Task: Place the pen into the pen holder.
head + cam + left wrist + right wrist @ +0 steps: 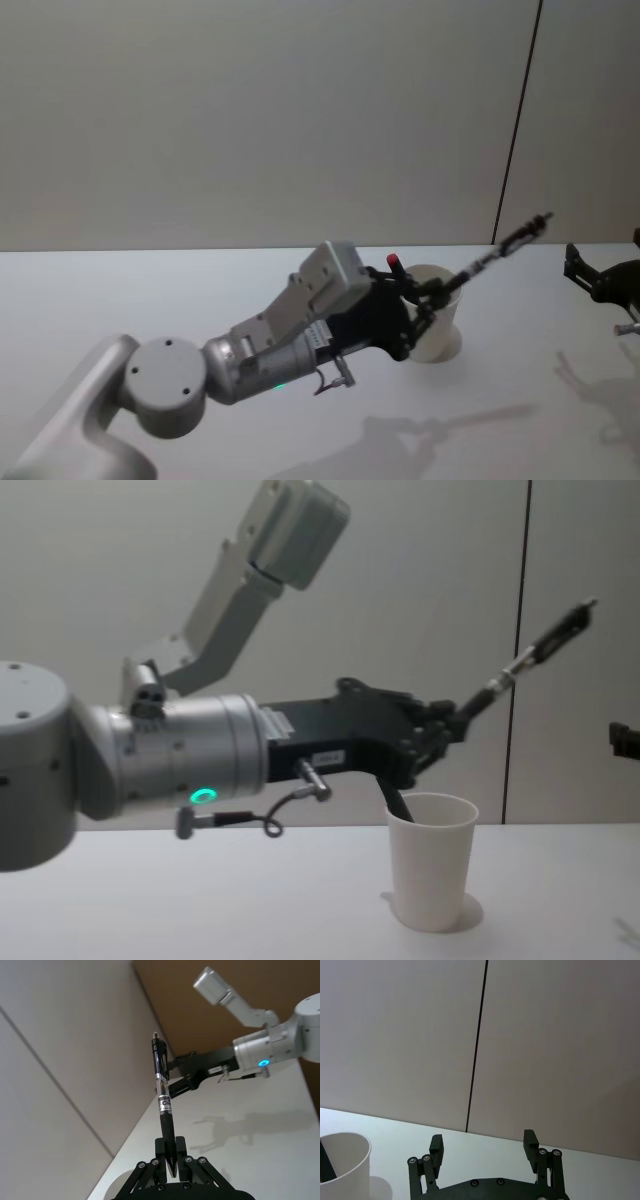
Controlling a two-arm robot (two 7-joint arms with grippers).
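The pen holder (437, 330) is a plain white paper cup (430, 870) standing upright on the white table. My left gripper (438, 291) hovers just above its rim, shut on the tip end of a black pen (502, 248). The pen (528, 658) slants up and away to the right, clear of the cup. In the left wrist view the pen (162, 1095) sits pinched between the fingers (180, 1147). A dark slender thing (396, 800) leans inside the cup. My right gripper (483, 1142) is open and empty at the right, apart from the cup (345, 1165).
The white table (150, 290) runs back to a plain wall with a dark vertical seam (515, 130). The right arm (270, 1045) hangs above the table's right side.
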